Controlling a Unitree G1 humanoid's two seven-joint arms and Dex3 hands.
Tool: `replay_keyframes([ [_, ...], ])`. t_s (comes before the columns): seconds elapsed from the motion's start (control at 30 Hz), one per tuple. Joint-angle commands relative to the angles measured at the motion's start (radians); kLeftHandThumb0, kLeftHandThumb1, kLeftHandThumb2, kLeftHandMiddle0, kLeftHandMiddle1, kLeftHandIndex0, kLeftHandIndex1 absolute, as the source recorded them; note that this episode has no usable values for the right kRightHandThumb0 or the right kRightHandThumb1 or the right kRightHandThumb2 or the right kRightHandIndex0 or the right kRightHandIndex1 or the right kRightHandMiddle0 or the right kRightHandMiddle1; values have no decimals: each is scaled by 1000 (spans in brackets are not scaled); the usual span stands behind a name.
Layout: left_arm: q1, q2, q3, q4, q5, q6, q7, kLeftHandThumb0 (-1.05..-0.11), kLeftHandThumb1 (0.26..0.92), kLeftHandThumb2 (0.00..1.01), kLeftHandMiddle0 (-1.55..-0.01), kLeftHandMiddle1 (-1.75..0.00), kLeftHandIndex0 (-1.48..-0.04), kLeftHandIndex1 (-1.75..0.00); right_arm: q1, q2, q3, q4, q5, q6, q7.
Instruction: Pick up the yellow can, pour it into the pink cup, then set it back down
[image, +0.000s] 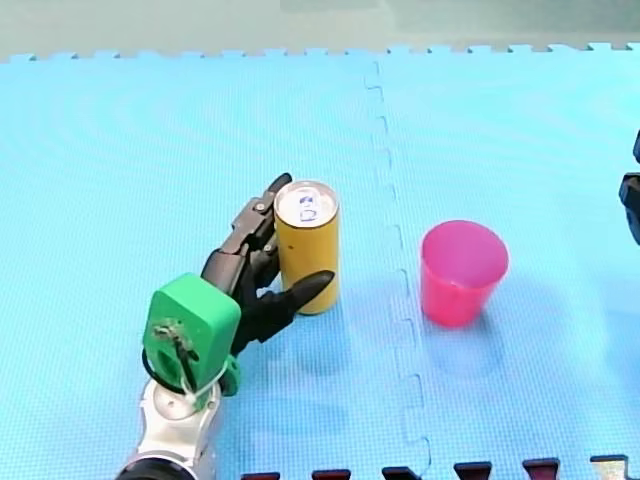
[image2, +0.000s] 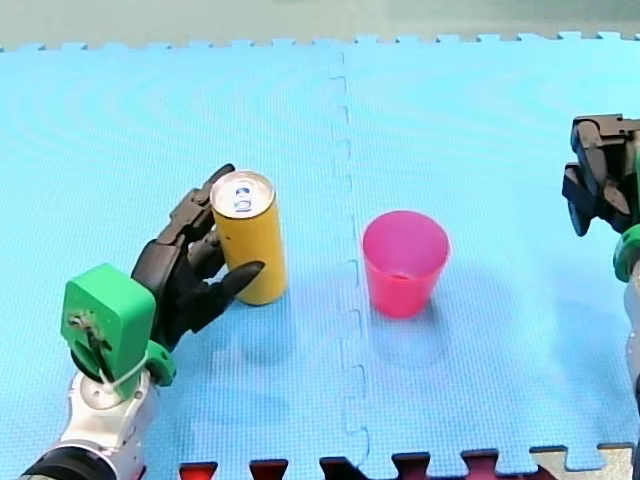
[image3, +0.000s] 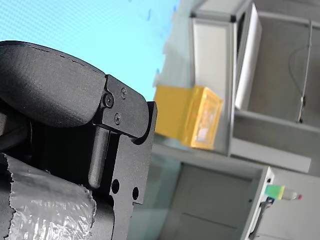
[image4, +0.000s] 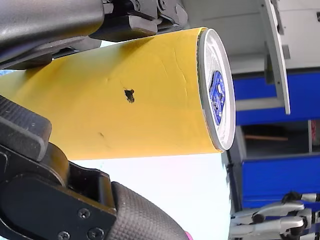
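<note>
The yellow can (image: 308, 250) stands upright on the blue mat, left of centre, its silver top closed. My left hand (image: 268, 262) is wrapped round it from the left. Its fingers (image2: 190, 215) touch the can's far side and its thumb (image: 305, 288) reaches across the front. In the second wrist view the can (image4: 125, 95) lies against the upper fingers, while a strip of mat shows between the can and the thumb (image4: 140, 215). The pink cup (image: 462, 272) stands upright to the can's right. My right hand (image2: 603, 175) hovers at the mat's right edge, holding nothing.
Blue foam mat tiles (image: 150, 150) cover the floor, with a seam running between the can and the cup. A yellow box (image3: 192, 116) and grey cabinets lie beyond the mat in the first wrist view. Blue shelving (image4: 280, 145) stands behind the can in the second wrist view.
</note>
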Motion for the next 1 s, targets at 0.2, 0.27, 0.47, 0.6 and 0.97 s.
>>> replay_keyframes([
  [0.2,-6,11,8,2,-6,-2,-9,-1048,784,7,-241,-4,-192,-1,-1,-9,-6,-2,7,0,3],
  [0.27,-8,11,9,2,-5,1,-8,-1048,786,7,-241,-4,-193,-1,-1,-10,-6,-2,7,1,4],
  [0.47,-47,42,6,12,10,56,20,-1048,787,6,-242,-4,-192,0,0,-15,-9,0,10,4,10],
  [0.6,-64,53,0,15,25,73,39,-1048,770,1,-243,-4,-192,0,-1,-20,-11,-1,13,5,13],
  [0.97,-70,57,-14,17,48,65,51,-1048,758,1,-240,-2,-193,-1,0,-24,-14,-5,19,0,21],
])
